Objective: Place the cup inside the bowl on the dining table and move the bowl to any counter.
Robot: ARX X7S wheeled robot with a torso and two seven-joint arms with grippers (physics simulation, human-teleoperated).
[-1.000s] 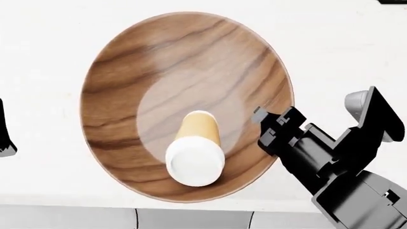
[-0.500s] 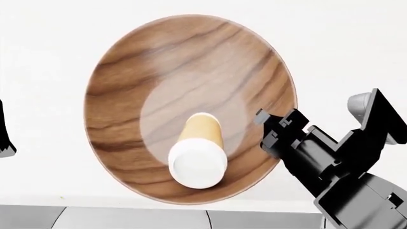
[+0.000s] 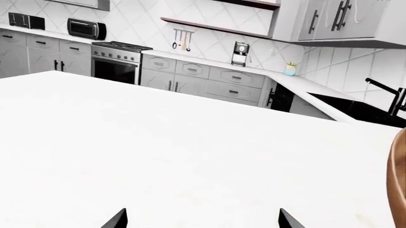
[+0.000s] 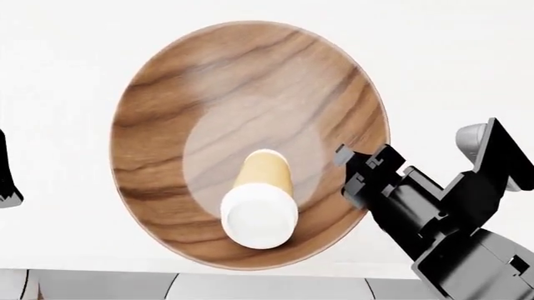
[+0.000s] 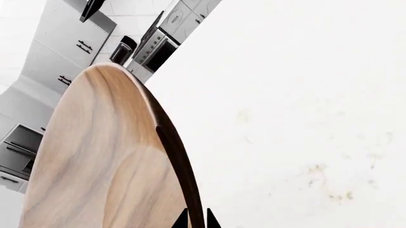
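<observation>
Left wrist: gripper [image 3: 201, 219] spread open, empty, over dining table [image 3: 159, 152]; bowl [image 3: 400, 183] edge at frame side.
Head: cup [image 4: 259, 200] lying inside bowl [image 4: 209, 125]; right gripper [image 4: 354, 172] at rim.
Right wrist: clamped on rim [image 5: 171, 142].

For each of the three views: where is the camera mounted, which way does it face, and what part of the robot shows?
Head: looks down on the bowl holding the cup; right tool at its rim.
Left wrist: faces across the dining table toward kitchen cabinets; left tool tips only.
Right wrist: looks along the bowl's rim, tool tips on either side of it.
Shared: the bowl appears in all three.
</observation>
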